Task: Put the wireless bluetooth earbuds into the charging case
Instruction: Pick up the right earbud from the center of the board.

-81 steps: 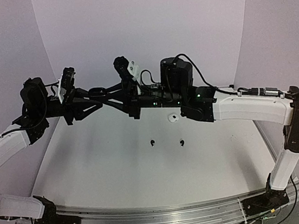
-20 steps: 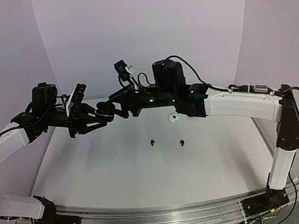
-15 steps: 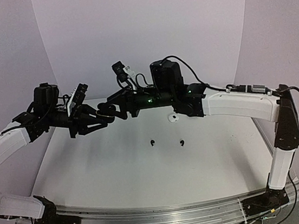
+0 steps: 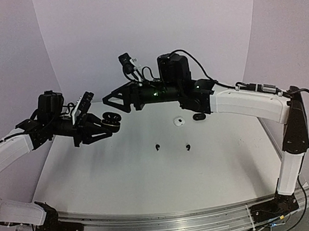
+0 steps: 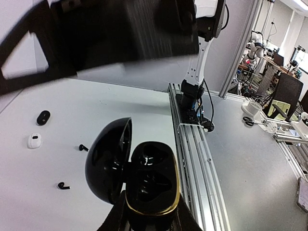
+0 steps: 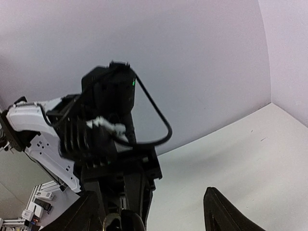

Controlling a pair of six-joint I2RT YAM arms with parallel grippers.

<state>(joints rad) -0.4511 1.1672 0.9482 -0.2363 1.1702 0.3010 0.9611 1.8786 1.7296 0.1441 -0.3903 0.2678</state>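
Observation:
My left gripper [image 4: 106,125] is shut on a glossy black charging case [image 4: 110,119] and holds it above the table's left side. In the left wrist view the case [image 5: 152,185] has a gold rim. Its lid [image 5: 108,164] is swung open to the left, and the two wells look dark. My right gripper [image 4: 113,101] hangs open, up and to the right of the case, touching nothing. Two black earbuds [image 4: 157,146] [image 4: 188,147] lie on the table mid-field, and the left wrist view shows these earbuds [image 5: 83,147] [image 5: 63,185] too.
A shut white case [image 4: 179,121] and a shut black case [image 4: 198,117] lie at the back right, under the right arm. The left wrist view shows the white case [image 5: 34,140], the black case [image 5: 43,117] and the table's aluminium rail [image 5: 192,144]. White walls close the back and sides.
My right gripper has drawn up and back from the held case and its jaws have spread. The left arm has shifted down with the case, lid now open.

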